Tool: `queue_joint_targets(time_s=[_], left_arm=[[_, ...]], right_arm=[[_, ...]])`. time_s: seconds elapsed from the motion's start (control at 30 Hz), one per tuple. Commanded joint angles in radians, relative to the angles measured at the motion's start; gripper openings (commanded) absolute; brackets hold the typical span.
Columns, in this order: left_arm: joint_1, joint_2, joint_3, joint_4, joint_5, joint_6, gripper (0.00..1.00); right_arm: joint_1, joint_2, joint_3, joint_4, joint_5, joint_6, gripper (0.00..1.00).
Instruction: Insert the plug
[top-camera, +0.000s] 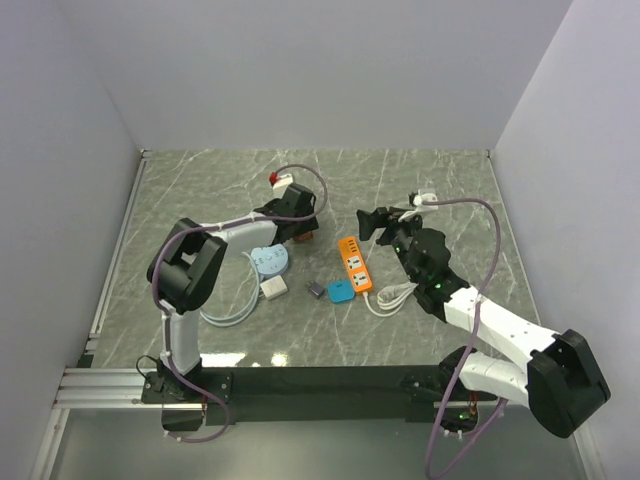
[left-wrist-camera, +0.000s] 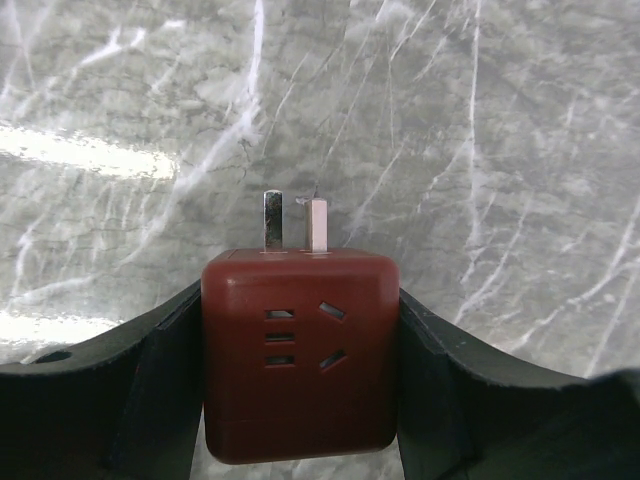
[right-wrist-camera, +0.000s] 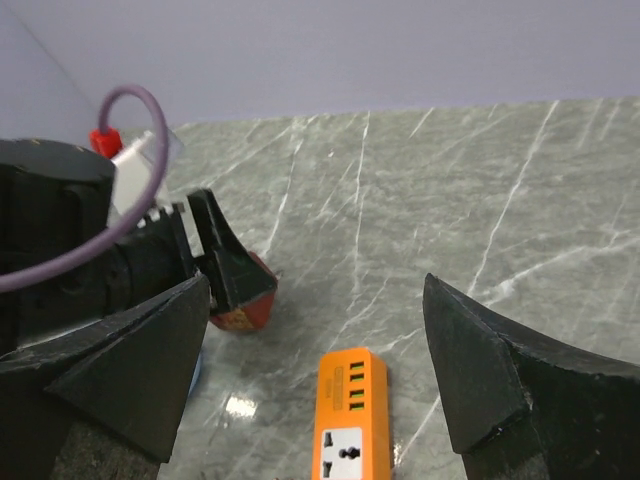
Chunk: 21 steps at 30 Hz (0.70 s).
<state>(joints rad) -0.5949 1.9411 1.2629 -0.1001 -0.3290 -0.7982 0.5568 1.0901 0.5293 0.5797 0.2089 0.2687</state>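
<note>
My left gripper (left-wrist-camera: 300, 330) is shut on a dark red cube plug (left-wrist-camera: 298, 350), whose two metal prongs (left-wrist-camera: 293, 221) point away from me over the marble table. In the top view the left gripper (top-camera: 298, 226) sits left of the orange power strip (top-camera: 354, 264). My right gripper (top-camera: 374, 223) is open and empty, high over the table near the far end of the strip. In the right wrist view its jaws (right-wrist-camera: 312, 330) stand wide apart. The strip (right-wrist-camera: 350, 425) lies below between them, and the red plug (right-wrist-camera: 247, 305) shows at the left in the other gripper.
A light blue round device (top-camera: 268, 262), a white square adapter (top-camera: 273, 289), a small grey block (top-camera: 316, 290) and a blue adapter (top-camera: 341, 291) lie near the strip. The strip's white cable (top-camera: 392, 297) is coiled at its near right. Walls close in three sides.
</note>
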Motion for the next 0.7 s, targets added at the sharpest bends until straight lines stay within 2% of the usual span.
queue_joint_targets(time_s=[0.0,0.1,0.2,0.23,0.27,0.3,0.33,0.4,0.53,0.67], left_arm=[[-0.009,0.016,0.087,-0.029,-0.059,0.011,0.0],[-0.014,0.03,0.076,-0.007,-0.012,0.016,0.02],[-0.016,0.016,0.058,0.023,0.037,0.04,0.11],[-0.016,0.013,0.056,0.03,0.048,0.047,0.19],[-0.017,0.01,0.05,0.031,0.057,0.051,0.43],[-0.017,0.002,0.047,0.033,0.059,0.053,0.53],[-0.017,0.001,0.043,0.034,0.061,0.053,0.69],[-0.017,-0.007,0.035,0.03,0.062,0.056,0.82],[-0.016,-0.019,0.018,0.033,0.082,0.06,0.99],[-0.016,-0.089,-0.019,0.031,0.094,0.068,1.0]], right_arm=[[0.005,-0.045,-0.012,0.045,0.047,-0.019,0.93],[0.005,-0.045,-0.012,0.049,0.041,-0.017,0.96],[0.006,-0.03,-0.006,0.04,0.041,-0.01,0.97],[0.005,-0.024,-0.003,0.037,0.043,-0.006,0.97],[0.005,-0.015,0.001,0.032,0.04,-0.005,0.98],[0.006,-0.01,0.004,0.031,0.04,0.001,0.98],[0.006,-0.003,0.008,0.028,0.037,0.006,0.98],[0.006,0.005,0.009,0.029,0.026,0.013,0.98],[0.005,0.033,0.0,0.052,0.004,0.024,0.98],[0.015,0.062,0.003,0.071,-0.016,0.026,0.98]])
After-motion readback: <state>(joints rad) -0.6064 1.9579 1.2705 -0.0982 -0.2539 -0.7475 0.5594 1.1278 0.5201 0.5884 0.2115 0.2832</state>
